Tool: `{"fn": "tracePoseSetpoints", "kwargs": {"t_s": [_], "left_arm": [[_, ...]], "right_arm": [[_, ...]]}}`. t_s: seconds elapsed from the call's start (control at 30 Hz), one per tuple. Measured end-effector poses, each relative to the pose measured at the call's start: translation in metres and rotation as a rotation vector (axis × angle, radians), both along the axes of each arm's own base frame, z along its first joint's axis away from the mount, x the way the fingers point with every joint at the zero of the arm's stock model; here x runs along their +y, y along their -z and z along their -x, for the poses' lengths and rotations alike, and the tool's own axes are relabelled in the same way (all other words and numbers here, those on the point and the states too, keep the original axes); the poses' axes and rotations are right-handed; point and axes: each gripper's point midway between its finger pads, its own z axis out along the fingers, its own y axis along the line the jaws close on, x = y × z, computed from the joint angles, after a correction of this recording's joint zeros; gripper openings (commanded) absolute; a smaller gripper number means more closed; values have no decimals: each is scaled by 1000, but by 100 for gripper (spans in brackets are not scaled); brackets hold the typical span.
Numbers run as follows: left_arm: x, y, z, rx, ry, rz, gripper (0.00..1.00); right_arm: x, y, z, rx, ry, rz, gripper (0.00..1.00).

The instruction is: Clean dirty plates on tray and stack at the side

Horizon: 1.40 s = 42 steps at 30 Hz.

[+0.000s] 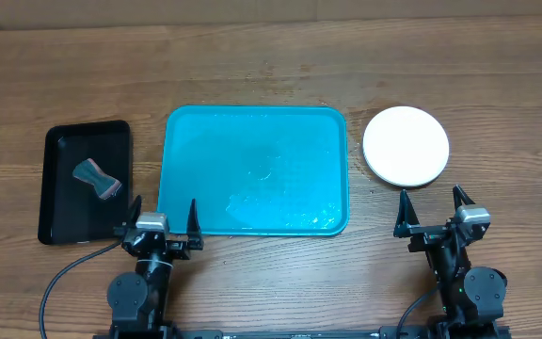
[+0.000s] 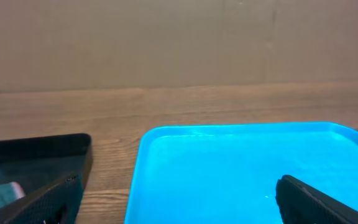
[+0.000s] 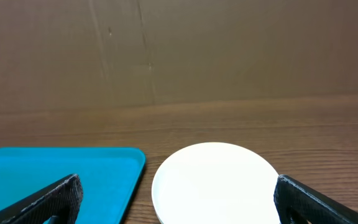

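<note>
a wooden table (image 1: 271, 56) is spreading under both arms, with a plain cardboard wall rising behind it in the wrist views. the tray (image 1: 252, 169) is lying in the middle with nothing on it, its floor glistening as if wet. just to its right, off the tray, the white plate (image 1: 406, 146) is sitting flat on the wood; whether other plates are lying beneath it i cannot tell. the left gripper (image 1: 165, 202) is hovering at the tray's near left corner and the right gripper (image 1: 431, 193) is hovering just short of the plate, both with fingers spread apart and holding nothing. a scrubber (image 1: 97, 179) is resting in the black tray (image 1: 64, 202) at far left. judging by the bare tray, the work is looking close to finished. to close it out well, the right arm is best keeping clear of the plate's rim so that nothing gets nudged, and any retreat is best going straight back and low.
</note>
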Motion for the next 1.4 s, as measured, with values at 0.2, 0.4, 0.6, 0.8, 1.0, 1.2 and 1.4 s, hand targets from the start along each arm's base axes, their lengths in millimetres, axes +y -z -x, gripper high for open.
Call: {"fn": "tracePoseSetpoints", "kwargs": {"t_s": [0.2, 0.4, 0.6, 0.8, 1.0, 1.2, 1.4], "left_arm": [[10, 1, 0, 5, -62, 44, 100], [16, 1, 0, 5, -103, 85, 100], [16, 1, 0, 5, -103, 85, 100], [16, 1, 0, 5, -103, 85, 100], [16, 1, 0, 5, -103, 85, 100], [16, 1, 0, 5, -103, 85, 100], [16, 1, 0, 5, -103, 85, 99]], "right_arm": [[0, 0, 0, 0, 0, 0, 100], [0, 0, 0, 0, 0, 0, 100], [0, 0, 0, 0, 0, 0, 100], [0, 0, 0, 0, 0, 0, 100], [0, 0, 0, 0, 0, 0, 100], [0, 0, 0, 0, 0, 0, 100], [0, 0, 0, 0, 0, 0, 100]]}}
